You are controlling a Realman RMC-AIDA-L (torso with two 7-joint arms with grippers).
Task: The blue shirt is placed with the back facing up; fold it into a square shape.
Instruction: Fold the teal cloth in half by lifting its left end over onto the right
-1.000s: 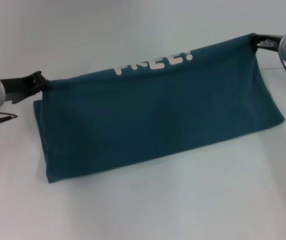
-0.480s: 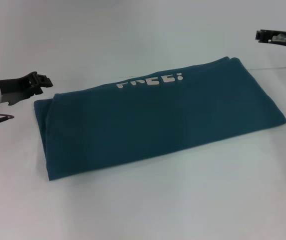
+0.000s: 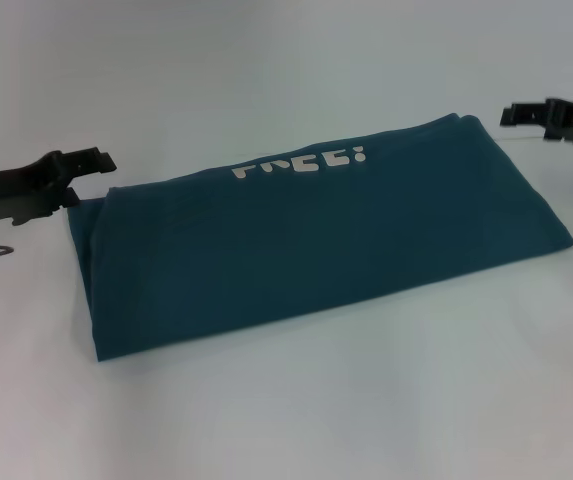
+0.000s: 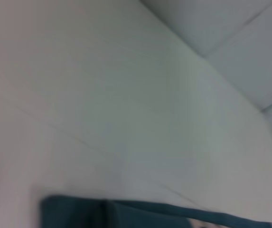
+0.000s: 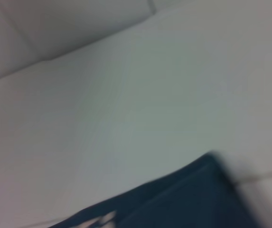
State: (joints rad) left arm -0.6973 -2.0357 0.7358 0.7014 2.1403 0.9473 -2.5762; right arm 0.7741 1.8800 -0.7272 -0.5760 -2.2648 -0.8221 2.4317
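The blue shirt [image 3: 316, 250] is folded into a long strip, not a square yet.

It lies flat on the white counter [image 3: 296, 420], with part of its white letters showing along the far edge. It looks like it needs at least one more fold, end to end. The left hand [image 3: 91, 160] is released and holds nothing, just beside the shirt's left end. The right hand [image 3: 526, 115] is also released and empty, near the far right corner but not touching it.
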